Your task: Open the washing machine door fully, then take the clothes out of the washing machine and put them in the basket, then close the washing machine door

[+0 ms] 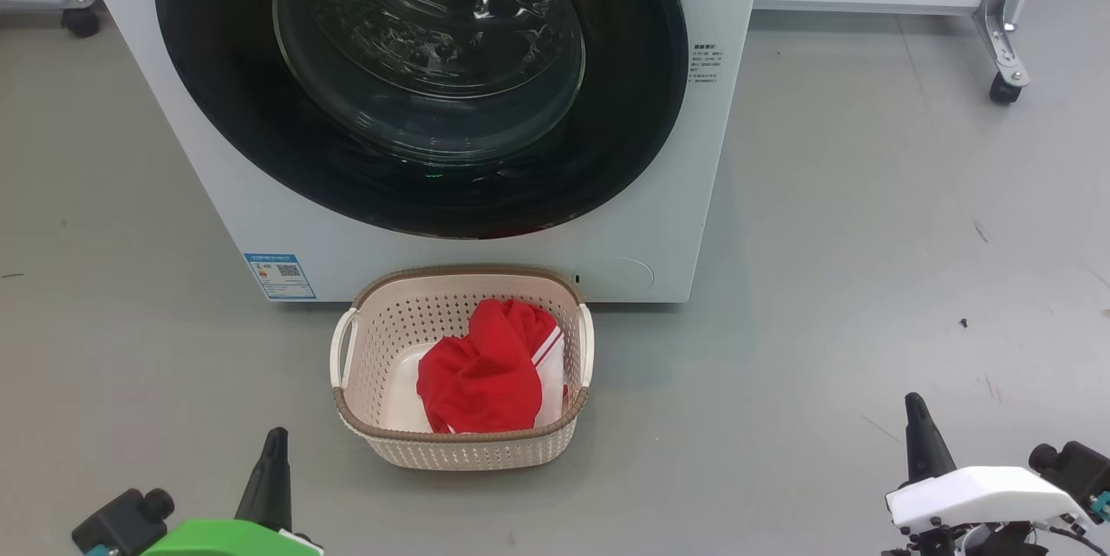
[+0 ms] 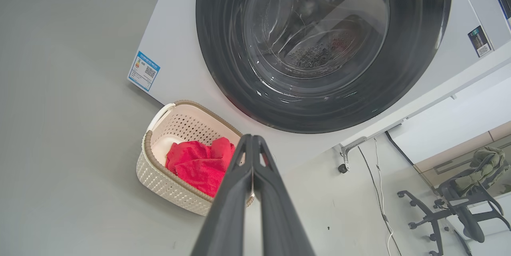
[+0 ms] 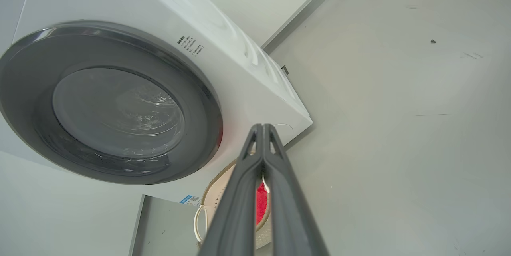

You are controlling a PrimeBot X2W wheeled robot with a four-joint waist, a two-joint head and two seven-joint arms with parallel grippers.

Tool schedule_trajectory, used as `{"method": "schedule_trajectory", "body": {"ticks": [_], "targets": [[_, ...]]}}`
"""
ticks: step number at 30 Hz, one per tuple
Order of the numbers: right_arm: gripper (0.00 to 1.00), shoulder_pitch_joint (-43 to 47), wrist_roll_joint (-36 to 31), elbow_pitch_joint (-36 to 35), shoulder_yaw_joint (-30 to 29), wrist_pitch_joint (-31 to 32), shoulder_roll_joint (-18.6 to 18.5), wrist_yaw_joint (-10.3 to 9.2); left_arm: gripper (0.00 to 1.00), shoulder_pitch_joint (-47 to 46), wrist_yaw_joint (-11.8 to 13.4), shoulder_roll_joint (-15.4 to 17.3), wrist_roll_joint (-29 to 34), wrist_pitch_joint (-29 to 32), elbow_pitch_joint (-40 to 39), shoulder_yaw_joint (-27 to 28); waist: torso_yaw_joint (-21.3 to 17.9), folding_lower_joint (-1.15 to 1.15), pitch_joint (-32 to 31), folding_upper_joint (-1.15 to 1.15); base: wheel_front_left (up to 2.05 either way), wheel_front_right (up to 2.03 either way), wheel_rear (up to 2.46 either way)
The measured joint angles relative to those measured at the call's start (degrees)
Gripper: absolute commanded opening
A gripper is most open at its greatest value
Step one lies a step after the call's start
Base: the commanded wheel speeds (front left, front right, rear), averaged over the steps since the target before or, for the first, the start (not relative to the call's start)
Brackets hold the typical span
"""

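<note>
The washing machine (image 1: 659, 218) stands ahead of me, and its round black-rimmed door (image 1: 416, 79) lies flat against its front, closed. On the floor before it sits the cream basket (image 1: 364, 339), holding red clothes (image 1: 486, 374) with white stripes. The left wrist view also shows the door (image 2: 319, 44), the basket (image 2: 159, 176) and the clothes (image 2: 195, 164). Low at the left, my left gripper (image 1: 276, 439) is shut and holds nothing; its fingers (image 2: 252, 144) meet at the tips. My right gripper (image 1: 915, 407) at the lower right is shut and empty too, fingers (image 3: 263, 132) pressed together.
Grey floor spreads all round. A castor leg (image 1: 1006, 62) of a white table stands at the back right and another castor (image 1: 82, 22) at the back left. An office chair (image 2: 459, 208) and a floor cable (image 2: 379, 192) lie off to the right in the left wrist view.
</note>
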Motion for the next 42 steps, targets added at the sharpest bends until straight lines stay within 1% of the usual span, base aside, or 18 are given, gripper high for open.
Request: {"method": "schedule_trajectory", "body": {"ticks": [7, 9, 26, 29, 39, 42], "targets": [[0.00, -1.0, 5.3, 0.4, -1.0, 1.3, -0.2, 0.05, 0.00, -0.8, -1.0, 0.1, -5.5, 0.9, 1.1, 1.0, 0.0, 0.00, 0.0, 0.00, 0.00, 0.00, 0.00], [0.00, -1.3, 7.4, 0.5, -1.4, 1.9, -0.3, 0.54, 0.00, -1.3, -1.4, 0.2, -7.7, 1.4, 1.4, 1.6, 0.0, 0.00, 0.0, 0.00, 0.00, 0.00, 0.00], [0.00, -3.6, 19.6, 1.7, -3.7, 4.4, -0.8, 1.25, 0.00, -3.4, -3.1, 0.3, -19.9, 3.4, 3.4, 4.3, 0.0, 0.00, 0.1, 0.00, 0.00, 0.00, 0.00], [0.00, -4.0, 21.6, 2.0, -4.2, 4.9, -0.9, 1.69, 0.00, -3.9, -3.5, 0.3, -22.0, 3.9, 3.8, 4.7, 0.0, 0.00, 0.1, 0.00, 0.00, 0.00, 0.00], [0.00, -5.7, 29.1, 2.6, -5.6, 6.6, -1.1, 2.07, 0.00, -5.3, -4.5, 0.4, -29.7, 5.1, 5.1, 6.4, 0.0, 0.00, 0.2, 0.00, 0.00, 0.00, 0.00], [0.00, -6.1, 31.4, 2.8, -6.0, 7.0, -1.3, 2.52, 0.00, -5.7, -5.0, 0.4, -31.7, 5.4, 5.4, 7.0, 0.0, 0.00, 0.2, 0.00, 0.00, 0.00, 0.00]]}}
